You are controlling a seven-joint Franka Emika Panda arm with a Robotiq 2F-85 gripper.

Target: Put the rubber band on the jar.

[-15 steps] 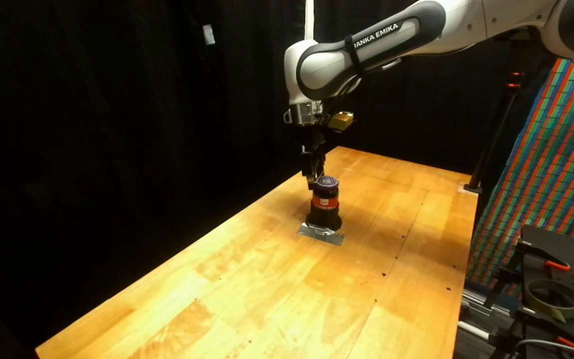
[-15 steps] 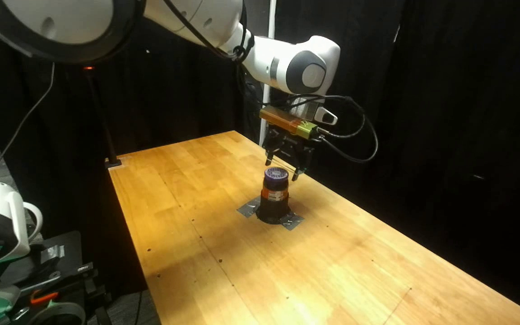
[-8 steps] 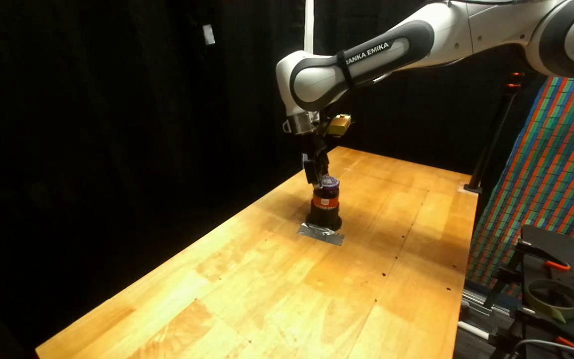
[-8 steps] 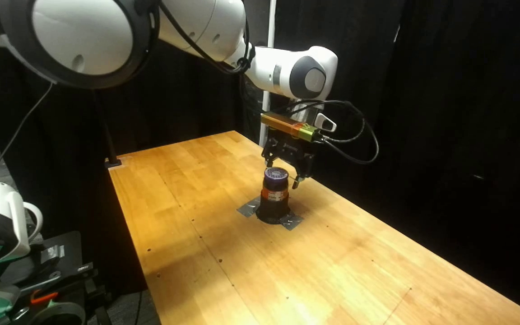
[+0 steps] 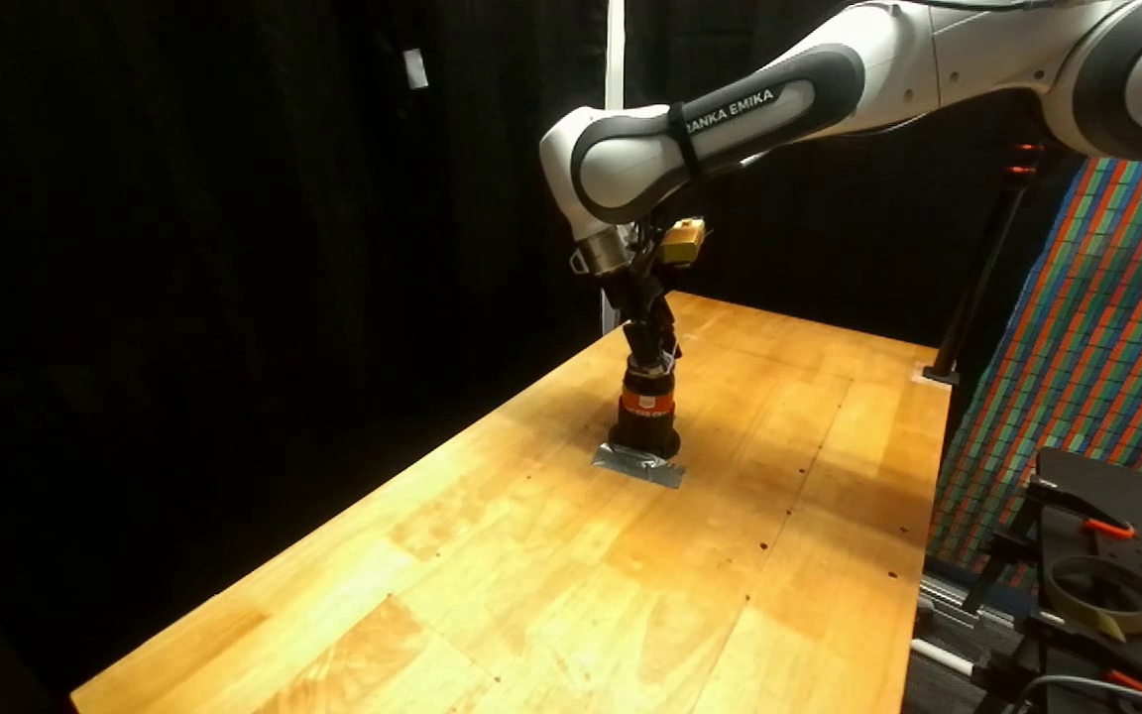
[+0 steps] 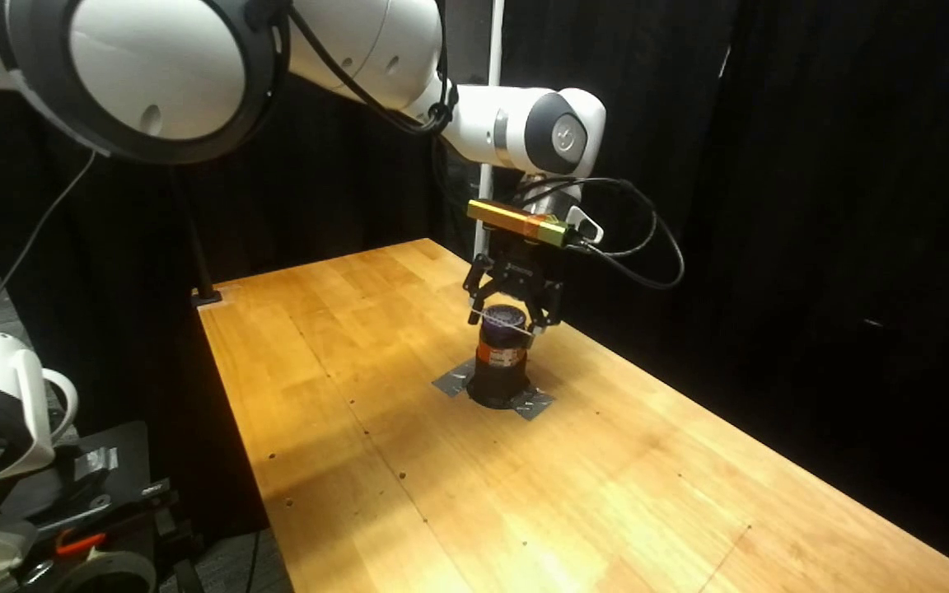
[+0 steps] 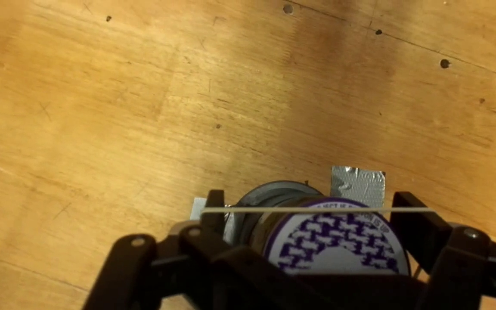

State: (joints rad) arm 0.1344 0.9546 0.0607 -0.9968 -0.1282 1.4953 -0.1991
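Note:
The jar [image 5: 647, 404] stands upright in a black base, with an orange-red label. Its purple-and-white lid [image 7: 338, 254] shows in the wrist view, partly hidden by the gripper. My gripper [image 6: 502, 326] is open and tilted, its fingers on either side of the lid at about lid height. It also shows in an exterior view [image 5: 658, 361] and the wrist view [image 7: 312, 209]. The pale rubber band [image 7: 274, 209] is stretched between the fingers. In an exterior view the band [image 6: 501, 319] crosses in front of the lid. Its other strand is mostly hidden.
Grey tape [image 6: 532, 404] fixes the black base [image 6: 497, 383] to the wooden table [image 5: 571, 595]. Another tape strip [image 7: 358, 185] lies beside it in the wrist view. A side cart with a tape roll [image 5: 1103, 593] stands beyond the table edge.
The gripper has come down and moved across the jar, tilting. The band, earlier behind the lid in an exterior view, now crosses in front of it. The jar has not moved.

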